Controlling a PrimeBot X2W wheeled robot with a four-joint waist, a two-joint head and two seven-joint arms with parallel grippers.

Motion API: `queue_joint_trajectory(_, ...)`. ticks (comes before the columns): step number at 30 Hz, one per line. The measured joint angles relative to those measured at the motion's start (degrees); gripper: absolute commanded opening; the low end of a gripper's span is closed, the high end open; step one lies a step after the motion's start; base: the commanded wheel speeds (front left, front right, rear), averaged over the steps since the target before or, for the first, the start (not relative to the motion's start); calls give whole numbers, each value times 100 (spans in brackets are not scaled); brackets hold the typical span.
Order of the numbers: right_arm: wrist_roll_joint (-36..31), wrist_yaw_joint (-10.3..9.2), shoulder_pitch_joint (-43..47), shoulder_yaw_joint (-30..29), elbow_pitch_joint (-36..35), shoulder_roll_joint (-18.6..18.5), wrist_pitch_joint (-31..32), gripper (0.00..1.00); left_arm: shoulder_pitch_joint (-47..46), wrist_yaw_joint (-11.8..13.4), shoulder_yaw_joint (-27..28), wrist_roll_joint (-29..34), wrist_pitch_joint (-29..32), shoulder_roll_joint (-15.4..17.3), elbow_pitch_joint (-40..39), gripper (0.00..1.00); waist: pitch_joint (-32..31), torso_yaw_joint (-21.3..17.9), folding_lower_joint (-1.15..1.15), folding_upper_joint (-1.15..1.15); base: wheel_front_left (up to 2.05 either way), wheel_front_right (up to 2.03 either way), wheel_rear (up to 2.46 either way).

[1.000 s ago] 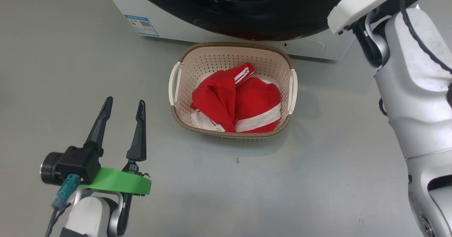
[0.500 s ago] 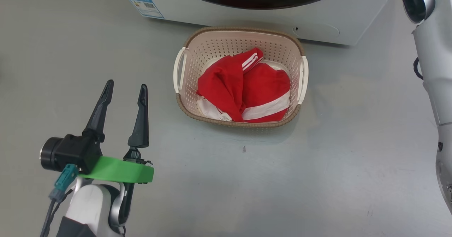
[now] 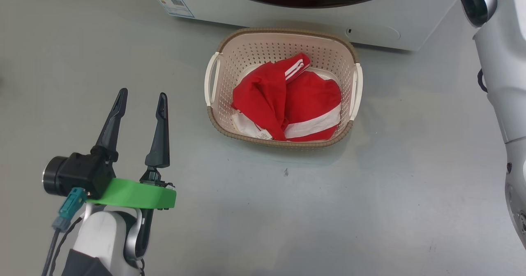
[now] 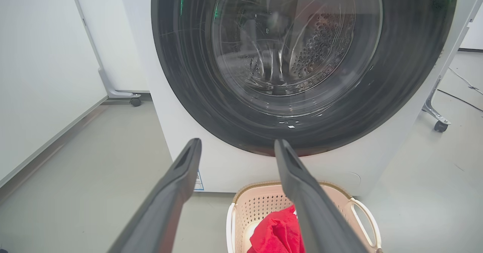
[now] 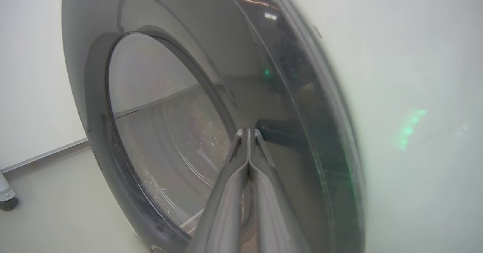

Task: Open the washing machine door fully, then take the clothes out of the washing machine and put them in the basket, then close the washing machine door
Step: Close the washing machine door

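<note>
Head view puts my left gripper (image 3: 142, 94) at the lower left, hanging over bare grey floor (image 3: 328, 210). Its two dark fingers are spread wide with nothing between them. Through the left wrist view I look along those same parted fingers, and past them the basket (image 4: 260, 204) and the machine show in the gap.

On the right wrist view my right gripper (image 5: 248, 132) has its fingers pressed together, clamped on nothing. The tips sit right at the glossy black rim of the washing machine door (image 5: 286, 94), just beside a dark recess (image 5: 279, 132) in that rim. I cannot tell whether they touch it. The right arm's pale forearm (image 3: 501, 62) runs up the right edge of the head view.

From the left wrist camera the door lies flat against the white front of the washing machine (image 4: 234, 170), and the steel drum (image 4: 320, 45) shows through the glass. A small blue label (image 3: 172, 3) sits near the left corner of the machine's front, low down.

The basket stands on the floor just in front of the machine's bottom edge, well apart from my left gripper and to its right. The clothes (image 3: 296, 103) lie bunched inside it, red with white stripes, reaching from the middle toward the basket's near rim.
</note>
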Motion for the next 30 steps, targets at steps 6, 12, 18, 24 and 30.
queue_joint_trajectory(6,69,-48,18,53,105,67,-269,0,-1,-8,13,63,0,-7,25,100,-107,-63,0,0,0,0,0)
queue_joint_trajectory(12,305,-89,341,138,112,153,-453,0,-1,-8,55,100,0,-12,109,100,-257,-160,0,0,0,0,0)
queue_joint_trajectory(18,513,-89,1003,204,129,287,-546,23,12,-8,104,101,0,-20,166,100,-454,-292,0,0,0,0,0)
queue_joint_trajectory(24,698,-89,1620,229,111,388,-594,100,55,-8,163,108,0,-22,250,100,-631,-506,0,0,0,0,0)
queue_joint_trajectory(30,776,-89,2328,197,-92,421,-594,100,210,-9,205,168,0,-20,402,100,-892,-747,0,0,0,0,0)
